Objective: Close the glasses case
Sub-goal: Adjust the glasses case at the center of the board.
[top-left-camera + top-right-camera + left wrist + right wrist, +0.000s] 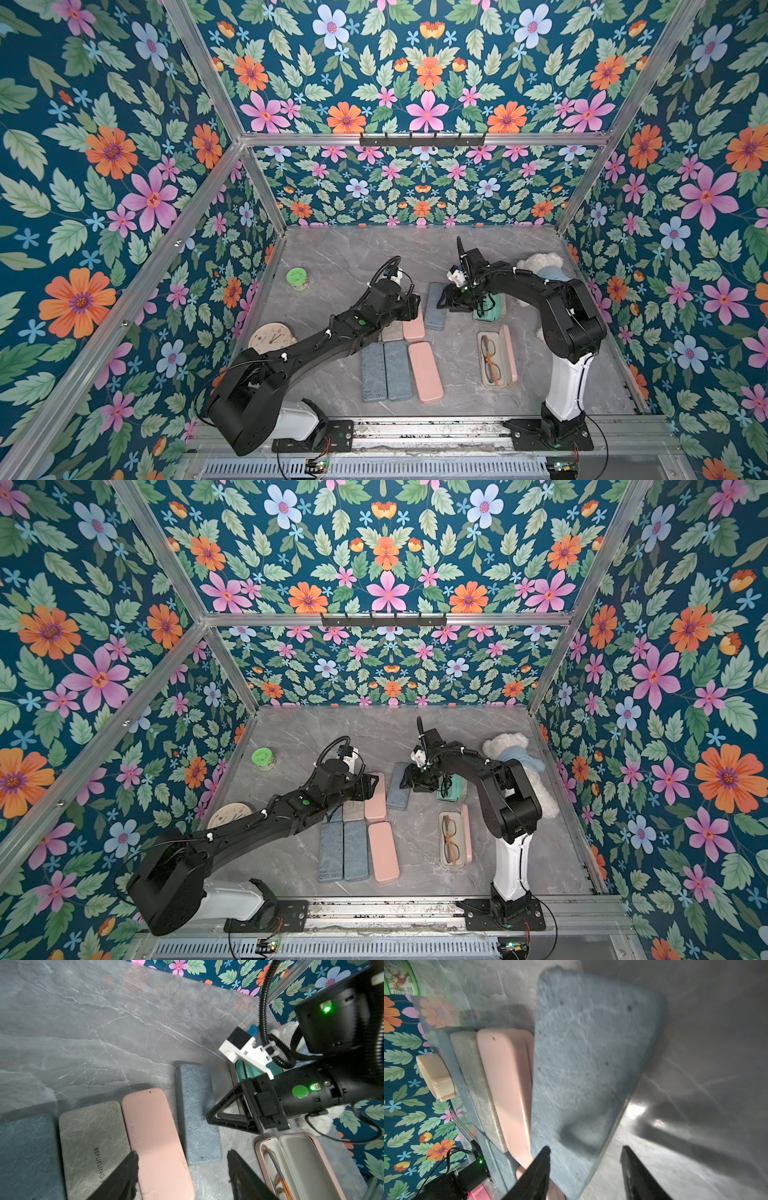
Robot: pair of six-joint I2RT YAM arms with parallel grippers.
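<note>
Pink open case (510,353), glasses (489,359) inside, sits nearest, by the right arm's base, lid up. Left gripper (181,1153) hovers over the closed pink case (153,1136), fingers apart, empty. Farther back, right gripper (586,1147) is spread over the blue case (591,1053) end, gripping nothing. Teal case (496,309) beside it looks open too. My read: you're between cases, on approach. Next, get a finger behind a raised lid and push it down over its hinge.

Closed pink case (153,1136), grey REFUELING case (91,1142) touching one long side, blue case (195,1113) beside the other, open glasses case (303,1161) farther that way, left gripper (181,1165) parted over the pink case's end.
</note>
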